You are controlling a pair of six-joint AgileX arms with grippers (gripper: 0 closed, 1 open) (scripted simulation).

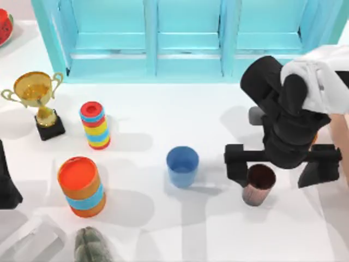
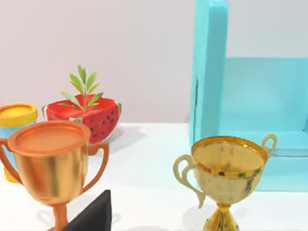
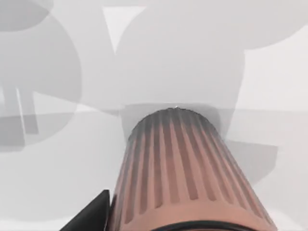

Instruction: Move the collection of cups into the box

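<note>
Your right gripper [image 1: 281,166] hangs over the right side of the table, the black arm reaching down from above with white cloth-like covering at its upper part. Its two fingers [image 1: 235,162] are spread wide, one on each side, well apart. The brown cup [image 1: 258,184] stands upright just below and between them, nearer the left finger; from the top view you cannot tell whether that finger touches the cup's rim, though it looks very close. The other finger is clear of the cup. In the right wrist view the cup's ribbed pinkish-brown wall [image 3: 185,168] sits directly ahead of the camera, with a dark finger tip [image 3: 91,214] just beside it.

The blue cup [image 1: 182,166] stands upright near the table's middle, left of the brown cup and apart from the gripper.

A strip of the tan box [image 1: 341,136] shows at the right edge, behind the arm.

Your left arm [image 1: 6,180] is parked at the table's left edge. Its gripper's opening cannot be judged; a dark tip [image 2: 94,214] shows in the left wrist view.

Farther out on the left side: a gold trophy [image 1: 37,98], a small striped cylinder [image 1: 95,124] and a larger striped cylinder [image 1: 82,185]. The turquoise shelf unit [image 1: 185,38] runs along the far side of the table.
</note>
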